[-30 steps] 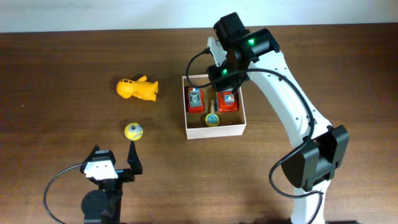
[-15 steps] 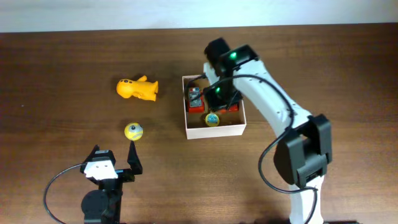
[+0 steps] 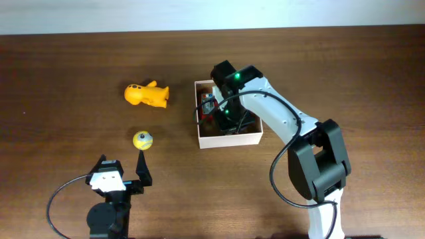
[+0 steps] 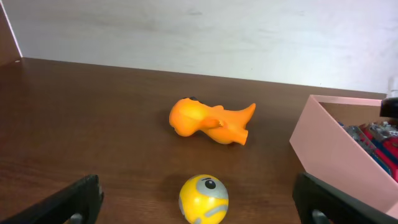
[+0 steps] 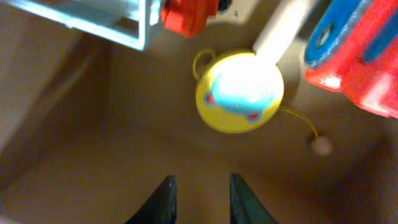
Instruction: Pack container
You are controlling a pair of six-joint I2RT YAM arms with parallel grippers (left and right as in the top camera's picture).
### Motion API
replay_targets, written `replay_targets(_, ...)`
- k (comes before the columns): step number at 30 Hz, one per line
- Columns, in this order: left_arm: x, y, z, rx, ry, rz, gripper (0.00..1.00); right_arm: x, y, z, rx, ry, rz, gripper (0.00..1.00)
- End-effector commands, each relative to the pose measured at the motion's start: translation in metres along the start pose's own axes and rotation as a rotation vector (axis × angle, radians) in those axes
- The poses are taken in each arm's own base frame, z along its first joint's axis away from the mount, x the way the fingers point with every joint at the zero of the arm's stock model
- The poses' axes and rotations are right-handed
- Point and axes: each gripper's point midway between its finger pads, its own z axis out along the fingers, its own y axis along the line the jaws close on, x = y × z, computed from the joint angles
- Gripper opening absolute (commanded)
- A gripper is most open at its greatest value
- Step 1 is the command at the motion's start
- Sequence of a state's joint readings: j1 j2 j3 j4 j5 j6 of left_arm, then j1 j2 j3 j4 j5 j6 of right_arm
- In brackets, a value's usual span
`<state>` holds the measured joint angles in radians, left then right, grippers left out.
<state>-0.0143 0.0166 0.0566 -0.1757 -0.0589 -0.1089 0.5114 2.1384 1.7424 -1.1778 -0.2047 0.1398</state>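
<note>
The brown wooden table (image 3: 66,79) is carrying everything here. The white right arm (image 3: 292,123) is reaching from its base at the near edge toward the middle of the table and bending down over the container (image 3: 229,140).

The container is sitting around the middle of the table, a little nearer the far edge than the near one, its thin white walls open at the top. The right gripper (image 3: 226,116) is hanging inside the container's walls, low over the tan floor. In the right wrist view its two dark fingertips (image 5: 163,200) are standing a narrow way apart with nothing between them.

The left gripper (image 3: 121,164) is resting near the near edge, toward the left corner. Its fingers are spread wide and are gripping nothing.

An orange toy figure (image 3: 147,94) is lying on its side on the bare wood, to the left of the container and well apart from it. In the left wrist view it is showing beyond the ball, with the container wall (image 4: 329,155) off to the right.

Inside the container, a red and blue toy (image 5: 354,62) is lying beside a round yellow toy (image 5: 239,92) with a pale blue face. The round toy is lying on the cardboard floor, just ahead of the right fingertips.

A small yellow ball (image 3: 143,140) with a grey band is sitting between the orange figure and the left gripper, touching neither.
</note>
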Motion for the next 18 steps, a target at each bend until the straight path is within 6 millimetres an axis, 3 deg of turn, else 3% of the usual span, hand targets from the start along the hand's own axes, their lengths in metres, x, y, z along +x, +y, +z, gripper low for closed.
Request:
replay_targets(1,0.002,-0.001,0.0,0.006,0.002,-0.003,0.99,0.0,0.001,0.007,-0.001,-0.008,0.006,0.24)
replay_targets(10,0.002,-0.001,0.0,0.006,0.002,-0.002,0.99,-0.001,-0.014,0.024,0.057,-0.028,0.019,0.19)
replay_targets(18,0.002,-0.001,0.0,0.006,0.002,-0.002,0.99,-0.008,-0.018,0.026,0.078,-0.061,0.015,0.18)
